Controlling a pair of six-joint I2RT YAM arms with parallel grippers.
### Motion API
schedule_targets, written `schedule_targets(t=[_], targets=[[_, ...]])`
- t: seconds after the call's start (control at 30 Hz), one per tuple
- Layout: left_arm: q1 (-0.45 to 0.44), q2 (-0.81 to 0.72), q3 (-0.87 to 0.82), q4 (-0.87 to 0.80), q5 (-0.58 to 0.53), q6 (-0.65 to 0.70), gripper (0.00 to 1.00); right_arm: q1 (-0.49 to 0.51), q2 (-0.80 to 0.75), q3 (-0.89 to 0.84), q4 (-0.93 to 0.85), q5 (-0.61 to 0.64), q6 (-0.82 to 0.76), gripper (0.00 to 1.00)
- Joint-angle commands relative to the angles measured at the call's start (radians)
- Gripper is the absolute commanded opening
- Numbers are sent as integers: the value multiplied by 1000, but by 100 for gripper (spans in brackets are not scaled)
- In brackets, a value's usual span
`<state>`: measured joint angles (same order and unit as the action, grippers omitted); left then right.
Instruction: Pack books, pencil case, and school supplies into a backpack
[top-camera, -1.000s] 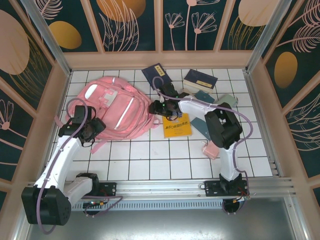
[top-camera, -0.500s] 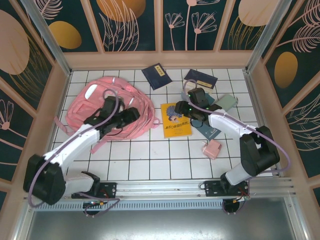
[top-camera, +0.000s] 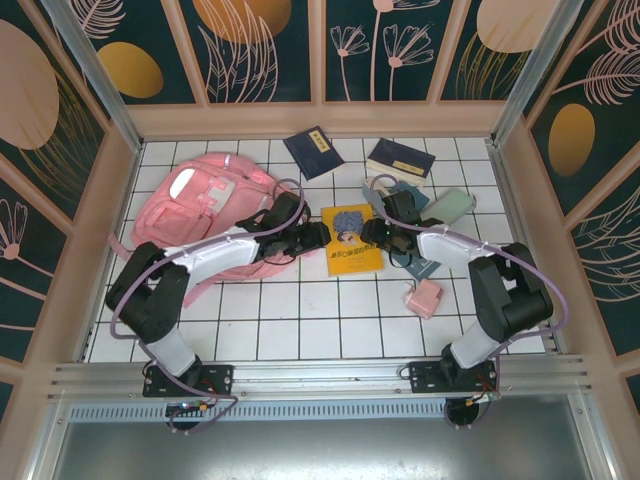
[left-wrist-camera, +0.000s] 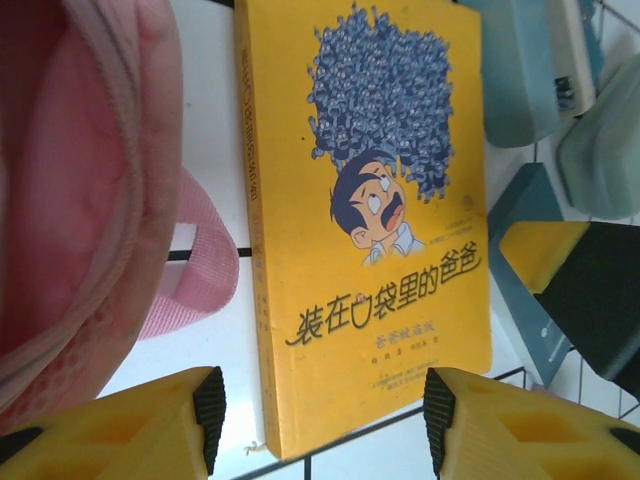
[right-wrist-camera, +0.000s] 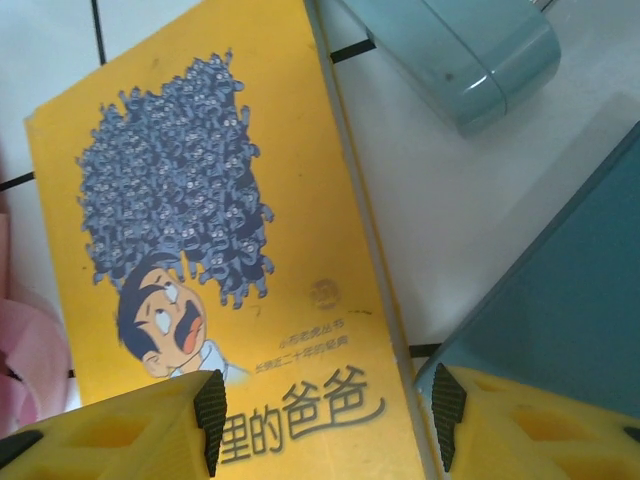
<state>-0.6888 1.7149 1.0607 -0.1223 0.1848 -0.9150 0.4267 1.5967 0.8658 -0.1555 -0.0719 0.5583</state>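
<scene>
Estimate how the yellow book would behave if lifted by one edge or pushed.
The yellow book looks thin and soft-covered, so it would probably sag when lifted by an edge. Lying flat on smooth tiles, it would likely slide rather than tip.

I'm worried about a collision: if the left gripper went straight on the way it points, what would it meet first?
Probably the yellow book, lying flat just ahead of the left gripper, framed between its open fingers. How far off is hard to judge.

This looks like a robot lab cell. A white gridded table (top-camera: 320, 320) is boxed in by wood-framed panels (top-camera: 262, 50) printed with flowers, and a metal rail (top-camera: 320, 372) at its near edge carries two arm bases (top-camera: 187, 378).
</scene>
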Motion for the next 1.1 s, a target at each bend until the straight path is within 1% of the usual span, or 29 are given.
schedule_targets(t=[0.0,0.1,0.27,0.4,0.6,0.73,0.77,0.87,1.07], targets=[[-16,75,65,34,43,-1,56,-9,28,-25,43,-8,-22,59],[-20,123,99,11,37,4,53,-11,56,-24,49,-9,-27,59],[-19,198,140,-35,22,21,53,-11,98,-28,74,-44,-22,59],[-20,262,178,-114,-23,31,52,-9,121,-32,77,-50,-12,59],[-19,317,214,-221,-95,33,52,12,132,-32,71,-56,-5,58],[-20,329,200,-184,-55,32,52,33,129,-20,56,-48,5,58],[-20,328,197,-171,-45,32,52,39,125,-16,48,-33,10,58],[-19,324,196,-170,-54,31,52,60,100,7,-22,70,28,58],[-19,304,185,-194,-96,36,52,73,-1,-5,-70,83,45,59]])
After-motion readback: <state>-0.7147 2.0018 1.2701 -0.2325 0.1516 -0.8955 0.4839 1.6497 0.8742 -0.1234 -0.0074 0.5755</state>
